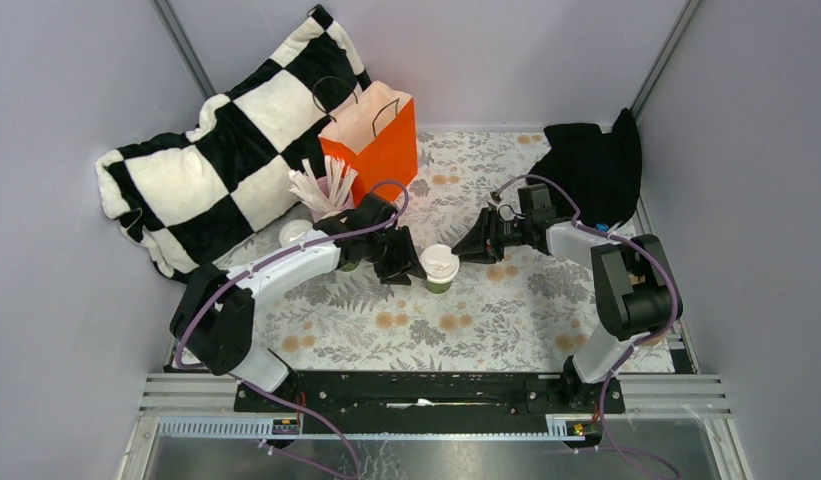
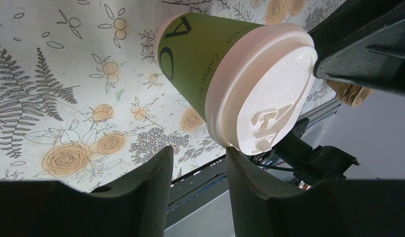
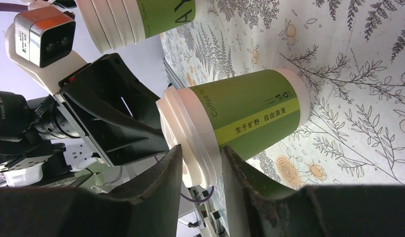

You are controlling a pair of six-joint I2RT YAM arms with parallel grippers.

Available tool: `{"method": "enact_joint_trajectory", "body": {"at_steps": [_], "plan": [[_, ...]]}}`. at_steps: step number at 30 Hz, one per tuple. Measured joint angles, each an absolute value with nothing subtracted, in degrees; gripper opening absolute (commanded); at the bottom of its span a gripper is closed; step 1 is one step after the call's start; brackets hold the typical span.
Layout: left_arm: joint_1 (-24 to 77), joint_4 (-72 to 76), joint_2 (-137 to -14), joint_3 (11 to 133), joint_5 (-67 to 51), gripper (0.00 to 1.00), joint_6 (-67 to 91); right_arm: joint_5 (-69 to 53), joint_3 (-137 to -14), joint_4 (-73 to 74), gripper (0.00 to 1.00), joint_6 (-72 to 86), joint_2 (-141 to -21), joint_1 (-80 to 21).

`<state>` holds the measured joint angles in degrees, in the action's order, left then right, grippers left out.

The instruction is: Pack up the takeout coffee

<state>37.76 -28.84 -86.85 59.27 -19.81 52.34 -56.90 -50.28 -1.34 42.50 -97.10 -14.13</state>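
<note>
A lidded green cup (image 1: 439, 268) stands upright near the middle of the worktop (image 1: 506, 320), between the two arms. The left gripper (image 1: 406, 262) sits just beside it on the left. Its fingers are spread with nothing between them, and the cup is beyond their tips. The right gripper (image 3: 200, 150) reaches in from the right, one finger on either side of the rim of the white lid (image 3: 188, 133); I cannot tell whether they press on it. A second lidded cup (image 1: 295, 232) stands nearer the left edge, by the checked pillow (image 1: 226, 170). An orange paper bag (image 1: 381, 145) stands at the far edge.
</note>
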Motion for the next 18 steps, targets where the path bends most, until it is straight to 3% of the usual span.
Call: {"method": "enact_joint_trajectory", "body": {"at_steps": [18], "plan": [[37.6,-26.2,-86.5,57.5,-20.6,0.44,52.3,-56.7,-48.1,-2.5,0.4,43.4,-98.7,-13.6]]}}
